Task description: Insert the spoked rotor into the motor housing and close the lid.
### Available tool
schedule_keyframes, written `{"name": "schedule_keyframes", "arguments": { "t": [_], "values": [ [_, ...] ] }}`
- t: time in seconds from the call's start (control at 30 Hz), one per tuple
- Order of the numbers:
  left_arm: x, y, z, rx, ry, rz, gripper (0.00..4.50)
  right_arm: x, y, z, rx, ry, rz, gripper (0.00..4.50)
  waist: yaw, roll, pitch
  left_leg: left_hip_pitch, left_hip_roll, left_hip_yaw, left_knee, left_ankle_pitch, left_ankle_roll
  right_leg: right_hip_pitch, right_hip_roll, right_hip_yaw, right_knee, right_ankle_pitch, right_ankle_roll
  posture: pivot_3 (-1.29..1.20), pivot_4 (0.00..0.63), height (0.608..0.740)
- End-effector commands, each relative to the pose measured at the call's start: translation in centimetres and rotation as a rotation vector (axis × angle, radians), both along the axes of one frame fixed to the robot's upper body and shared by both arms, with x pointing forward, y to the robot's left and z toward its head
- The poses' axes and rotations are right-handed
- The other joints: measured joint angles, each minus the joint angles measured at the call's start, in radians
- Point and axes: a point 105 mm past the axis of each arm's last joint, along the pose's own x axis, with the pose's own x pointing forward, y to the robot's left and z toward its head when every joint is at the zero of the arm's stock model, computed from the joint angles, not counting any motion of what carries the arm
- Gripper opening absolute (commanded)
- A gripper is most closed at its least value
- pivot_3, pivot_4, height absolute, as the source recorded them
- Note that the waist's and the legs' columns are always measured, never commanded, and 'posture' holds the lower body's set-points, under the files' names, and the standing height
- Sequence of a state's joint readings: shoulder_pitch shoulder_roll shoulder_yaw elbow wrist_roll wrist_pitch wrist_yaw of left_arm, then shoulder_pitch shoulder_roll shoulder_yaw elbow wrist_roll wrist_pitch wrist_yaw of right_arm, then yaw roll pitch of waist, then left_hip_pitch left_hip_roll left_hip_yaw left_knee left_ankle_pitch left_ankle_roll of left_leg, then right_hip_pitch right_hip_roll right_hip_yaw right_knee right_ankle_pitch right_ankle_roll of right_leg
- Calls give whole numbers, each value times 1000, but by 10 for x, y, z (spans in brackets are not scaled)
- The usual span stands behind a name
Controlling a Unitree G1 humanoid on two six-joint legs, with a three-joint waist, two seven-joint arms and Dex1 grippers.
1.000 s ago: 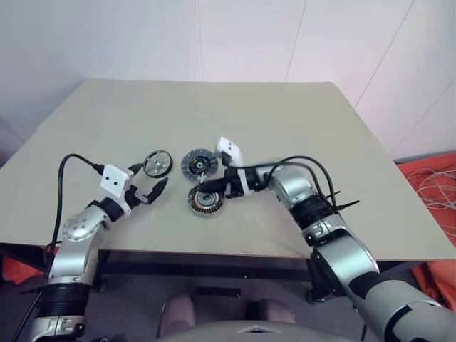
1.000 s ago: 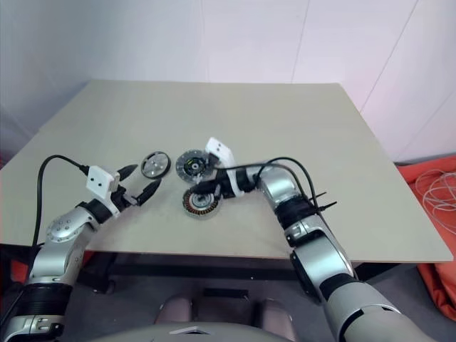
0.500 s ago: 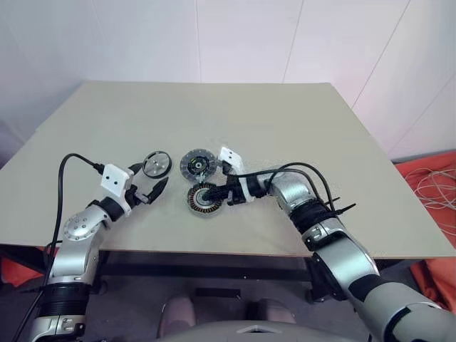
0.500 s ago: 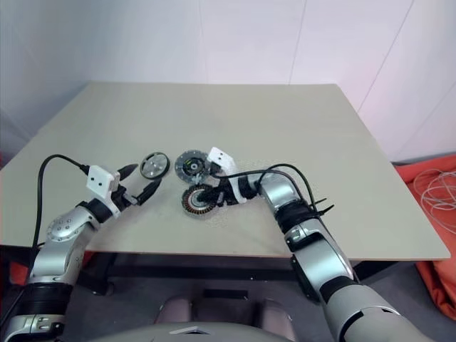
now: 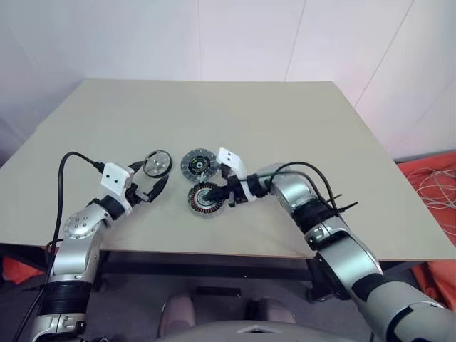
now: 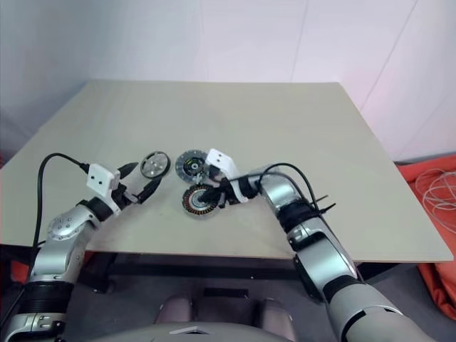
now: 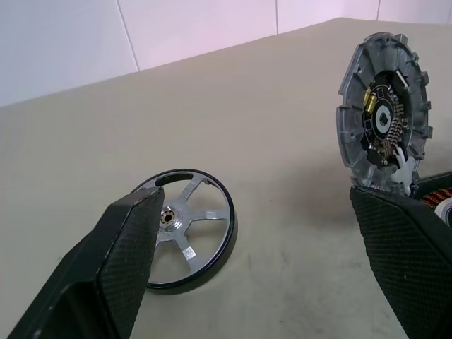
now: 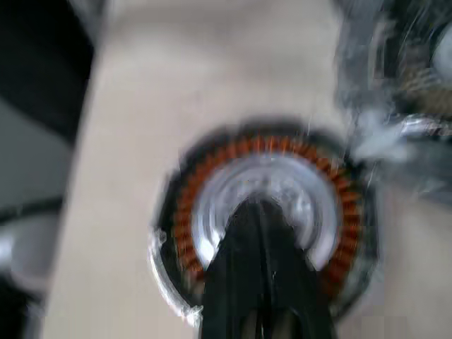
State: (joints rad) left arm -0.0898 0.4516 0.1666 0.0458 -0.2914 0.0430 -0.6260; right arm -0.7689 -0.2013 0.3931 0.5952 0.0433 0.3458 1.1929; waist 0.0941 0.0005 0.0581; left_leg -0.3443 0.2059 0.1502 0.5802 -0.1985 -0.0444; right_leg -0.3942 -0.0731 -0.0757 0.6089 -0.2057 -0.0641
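The spoked rotor (image 5: 157,163) lies flat at the table's left, black rim around pale spokes. Just short of it hovers my left gripper (image 5: 148,182), open and empty; in the left wrist view the rotor (image 7: 187,226) shows past the left fingertip (image 7: 134,233). The lid (image 5: 197,164), a ribbed grey disc with a dark centre, lies to the rotor's right. In front of the lid sits the motor housing (image 5: 206,199) with its copper windings (image 8: 212,169). My right gripper (image 5: 214,192) is shut with nothing in it, its tip (image 8: 258,208) over the housing's silver hub. I cannot tell whether it touches.
All three parts sit close together in the front half of the beige table (image 5: 285,114). The lid (image 7: 385,120) stands just beyond my left gripper's right finger (image 7: 402,240). A cable (image 5: 75,158) loops off the left wrist.
My right wrist has tipped and rolled a little, bringing its shut fingertips from the housing's back rim to over its hub. The left arm and the three parts have stayed still.
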Motion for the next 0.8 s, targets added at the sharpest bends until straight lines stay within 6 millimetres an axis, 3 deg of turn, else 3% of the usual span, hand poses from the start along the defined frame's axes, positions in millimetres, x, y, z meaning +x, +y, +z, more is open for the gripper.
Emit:
{"name": "schedule_keyframes", "arguments": {
  "t": [0.03,0.13,0.4,0.53,0.8],
  "values": [
    [3,5,15,-54,-43,34,4500,-3,-11,-17,-85,-4,5,29,0,0,0,1,0,0,0,0,0,3,0,0,0,0,1,0,0,740],
    [6,10,18,-144,-19,88,4500,1,-2,3,7,-35,2,29,0,0,0,9,0,0,0,0,0,7,0,0,0,-4,7,0,0,740],
    [11,23,16,-470,153,230,4500,3,-4,52,165,-99,12,29,0,0,0,7,0,0,0,0,0,6,0,0,0,-1,1,0,0,740],
    [10,21,10,-681,272,258,4500,-2,-12,70,203,-98,19,930,0,-1,0,3,0,0,0,0,0,3,0,0,0,0,0,0,0,740],
    [9,9,0,-1044,430,274,4500,-11,-33,96,220,-116,27,3769,3,-2,0,0,0,-1,1,0,1,3,0,-2,-2,-1,1,0,0,740]
  ]
}}
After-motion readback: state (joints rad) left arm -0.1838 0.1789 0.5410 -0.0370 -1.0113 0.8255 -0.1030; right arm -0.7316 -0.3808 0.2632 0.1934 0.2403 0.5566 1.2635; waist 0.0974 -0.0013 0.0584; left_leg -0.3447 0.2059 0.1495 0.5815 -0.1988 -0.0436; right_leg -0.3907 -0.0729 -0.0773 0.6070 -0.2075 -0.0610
